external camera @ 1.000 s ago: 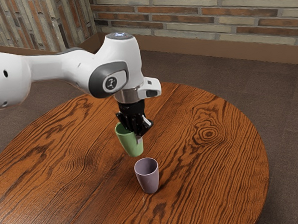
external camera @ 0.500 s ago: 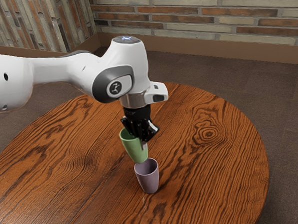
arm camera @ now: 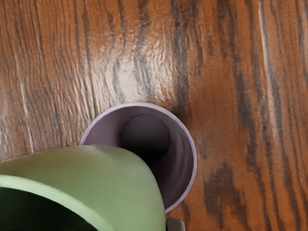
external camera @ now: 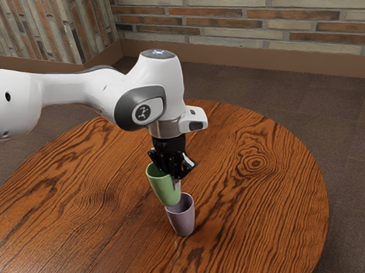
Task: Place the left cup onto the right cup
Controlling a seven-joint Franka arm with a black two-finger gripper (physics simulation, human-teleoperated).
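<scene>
A: Gripper (external camera: pixel 172 167) state?
B: Clamped on the green cup (external camera: pixel 163 185), at its rim. The cup is held tilted, with its base right at the mouth of the purple cup (external camera: pixel 182 217). Contact can't be told.
A: And the purple cup?
B: Stood upright on the round wooden table (external camera: pixel 264 169). Nothing is seen inside it in the wrist view.
A: Alignment?
B: Off. In the wrist view only one side of the purple cup's mouth is covered by the green cup, and the rest is left open.
A: So how is the step done well?
B: Judgement: the green base should be shifted over the centre of the purple cup's mouth and the tilt taken out. After that it should be lowered slowly, straight down. The grip shouldn't be released until the cup is seated.
A: Risk?
B: The purple cup could be tipped or shoved aside if its rim is caught by the tilted base.
</scene>
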